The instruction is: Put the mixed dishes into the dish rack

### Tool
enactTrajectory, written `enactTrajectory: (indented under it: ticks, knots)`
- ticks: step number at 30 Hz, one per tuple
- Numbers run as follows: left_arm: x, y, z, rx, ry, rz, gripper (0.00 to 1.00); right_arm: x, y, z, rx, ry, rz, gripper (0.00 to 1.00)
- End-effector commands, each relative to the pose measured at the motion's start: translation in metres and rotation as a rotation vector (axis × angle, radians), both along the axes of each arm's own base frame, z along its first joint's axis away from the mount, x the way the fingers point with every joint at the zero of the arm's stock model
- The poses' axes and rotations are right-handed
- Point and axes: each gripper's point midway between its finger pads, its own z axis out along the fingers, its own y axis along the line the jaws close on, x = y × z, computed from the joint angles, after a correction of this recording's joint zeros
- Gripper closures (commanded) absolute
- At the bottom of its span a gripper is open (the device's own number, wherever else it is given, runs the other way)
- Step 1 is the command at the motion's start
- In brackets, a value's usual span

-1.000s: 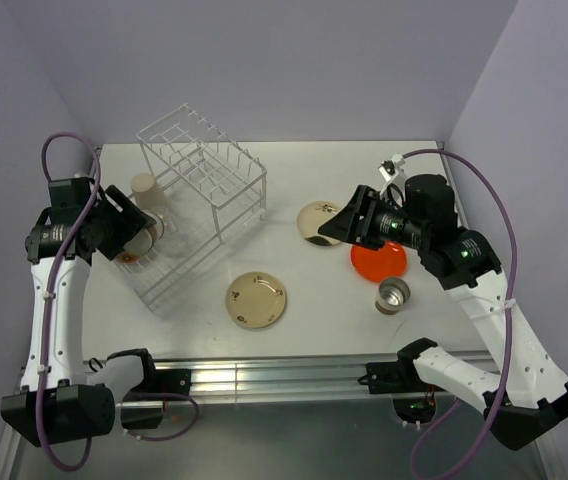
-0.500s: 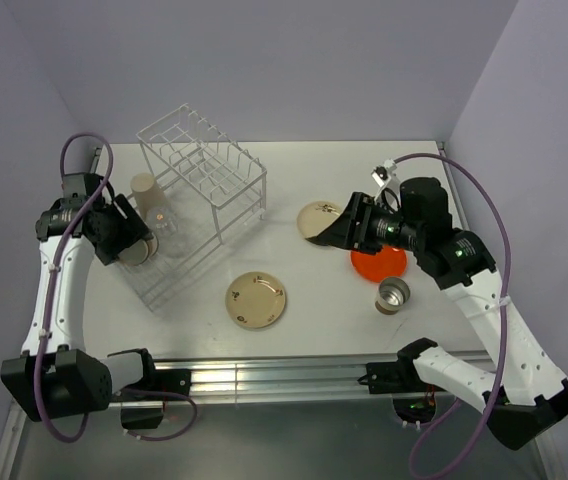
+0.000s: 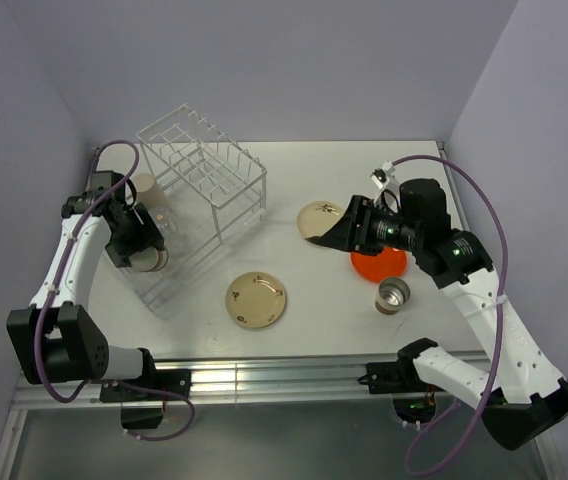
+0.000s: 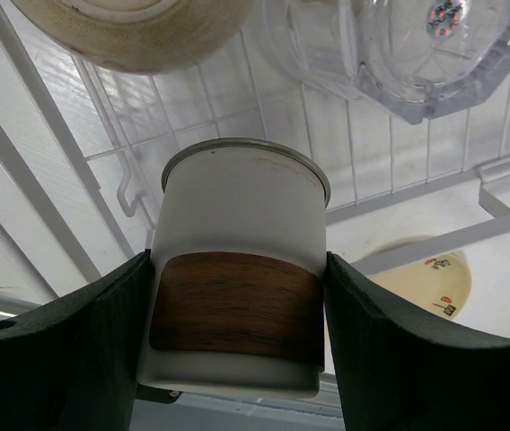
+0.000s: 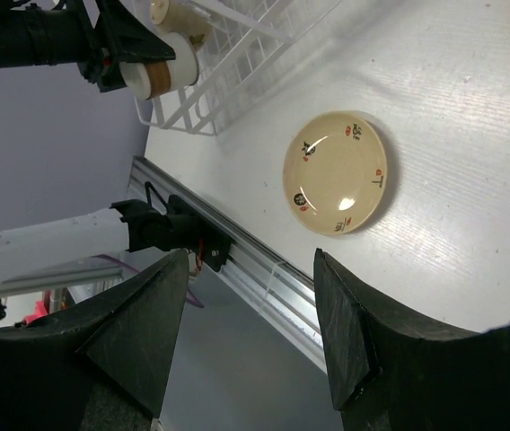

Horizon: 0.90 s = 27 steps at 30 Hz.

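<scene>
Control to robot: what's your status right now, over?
Left jaws shut on banded cup, over the low tray of the dish rack. Right jaws open, empty, above table. Close by in tray: clear glass, beige cup.

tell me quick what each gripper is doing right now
left gripper: closed on the cup with the brown band
right gripper: open, nothing between its fingers

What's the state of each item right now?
Left end effector: shut on wood-banded cup.
Right end effector: open, empty.
Clear glass: in dish rack.
Tall beige cup: in dish rack.
Near cream plate: flat on table.
Orange plate: on table.
Metal cup: upright on table.
</scene>
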Motion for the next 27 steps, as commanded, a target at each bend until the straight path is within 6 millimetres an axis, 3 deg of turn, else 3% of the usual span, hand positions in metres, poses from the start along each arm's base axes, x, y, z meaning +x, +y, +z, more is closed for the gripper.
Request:
enactTrajectory:
  ticks: [1, 13, 16, 17, 21, 24, 27]
  knots:
    - [0.000, 0.006, -0.008, 0.040, 0.034, -0.023, 1.00, 0.001, -0.003, 0.004, 0.001, -0.049, 0.013, 0.35]
    - [-0.006, 0.003, -0.056, 0.017, 0.161, -0.067, 1.00, 0.003, -0.016, -0.004, -0.009, -0.051, -0.016, 0.35]
    - [-0.003, 0.003, -0.056, 0.015, 0.151, -0.056, 0.98, 0.003, -0.017, -0.007, -0.015, -0.049, -0.021, 0.35]
    - [-0.003, 0.004, -0.054, 0.020, 0.150, -0.052, 0.93, 0.003, -0.018, -0.008, -0.019, -0.048, -0.022, 0.35]
    - [0.000, 0.007, -0.046, 0.039, 0.127, -0.038, 0.52, 0.002, -0.020, -0.010, -0.022, -0.050, -0.025, 0.35]
    - [0.003, 0.009, -0.039, 0.047, 0.110, -0.025, 0.34, 0.002, -0.021, -0.012, -0.025, -0.044, -0.027, 0.35]
    - [0.006, 0.007, -0.031, 0.038, 0.080, -0.025, 0.27, 0.001, -0.022, -0.015, -0.030, -0.044, -0.029, 0.35]
